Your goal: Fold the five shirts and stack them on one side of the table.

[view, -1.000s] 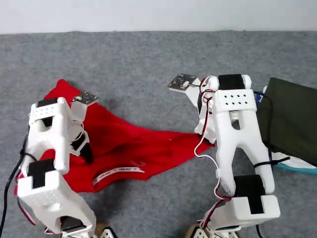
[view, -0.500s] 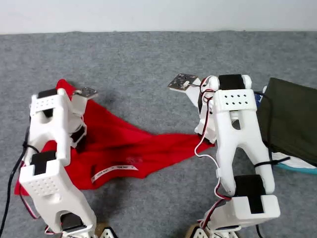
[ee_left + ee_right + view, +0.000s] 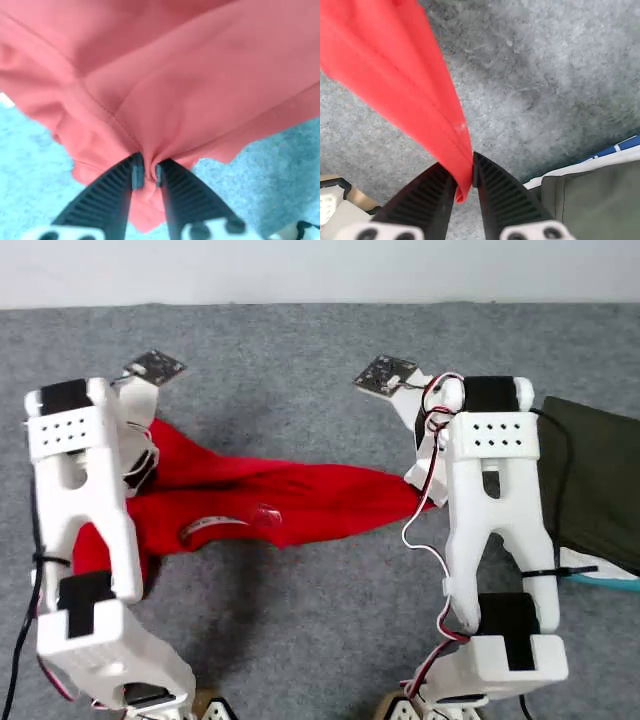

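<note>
Grey felt tabletop (image 3: 300, 640), white wall (image 3: 300, 270) behind; left tool (image 3: 146, 172) and right tool (image 3: 465, 172) clamp the red shirt (image 3: 310, 505).

Red shirt (image 3: 300, 505) bunched, stretched taut left of folded dark green shirt (image 3: 595, 480); edge of pale shirt (image 3: 600, 575) seen under dark green shirt

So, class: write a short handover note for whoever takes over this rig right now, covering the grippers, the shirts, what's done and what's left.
Left gripper: fingers shut on the red shirt.
Right gripper: fingers shut on its other end.
The shirt hangs stretched between them over the table.
Done: dark green shirt lies folded at the right side, on light fabric; count beneath unclear.
To do: fold the red shirt, add it to that stack.
</note>
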Robot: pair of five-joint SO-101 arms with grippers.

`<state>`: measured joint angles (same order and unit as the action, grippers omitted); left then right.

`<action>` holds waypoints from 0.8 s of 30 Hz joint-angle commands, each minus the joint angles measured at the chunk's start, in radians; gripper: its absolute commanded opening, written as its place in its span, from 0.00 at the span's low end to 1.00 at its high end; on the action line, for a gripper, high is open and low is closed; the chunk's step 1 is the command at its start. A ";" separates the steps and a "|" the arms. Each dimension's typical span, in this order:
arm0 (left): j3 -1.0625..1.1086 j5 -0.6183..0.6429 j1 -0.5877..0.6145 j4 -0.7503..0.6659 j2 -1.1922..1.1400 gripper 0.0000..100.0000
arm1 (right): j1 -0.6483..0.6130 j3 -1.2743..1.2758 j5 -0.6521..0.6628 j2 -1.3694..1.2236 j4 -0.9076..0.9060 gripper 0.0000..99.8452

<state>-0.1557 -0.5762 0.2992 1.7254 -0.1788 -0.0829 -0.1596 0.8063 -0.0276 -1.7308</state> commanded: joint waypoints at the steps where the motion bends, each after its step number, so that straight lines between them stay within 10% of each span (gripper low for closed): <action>1: -0.022 0.003 -0.002 0.031 0.077 0.02 | 0.021 -0.051 0.029 0.065 -0.008 0.01; 10: 0.150 -0.041 -0.054 -0.006 0.077 0.18 | 0.065 -0.046 0.044 0.056 0.016 0.01; 24: 0.148 -0.041 -0.069 -0.144 -0.118 0.19 | 0.085 -0.044 0.044 0.030 0.027 0.01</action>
<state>0.0023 -0.6068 0.2455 1.6164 -0.2693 -0.0092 -0.1596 0.8431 -0.0276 -1.7108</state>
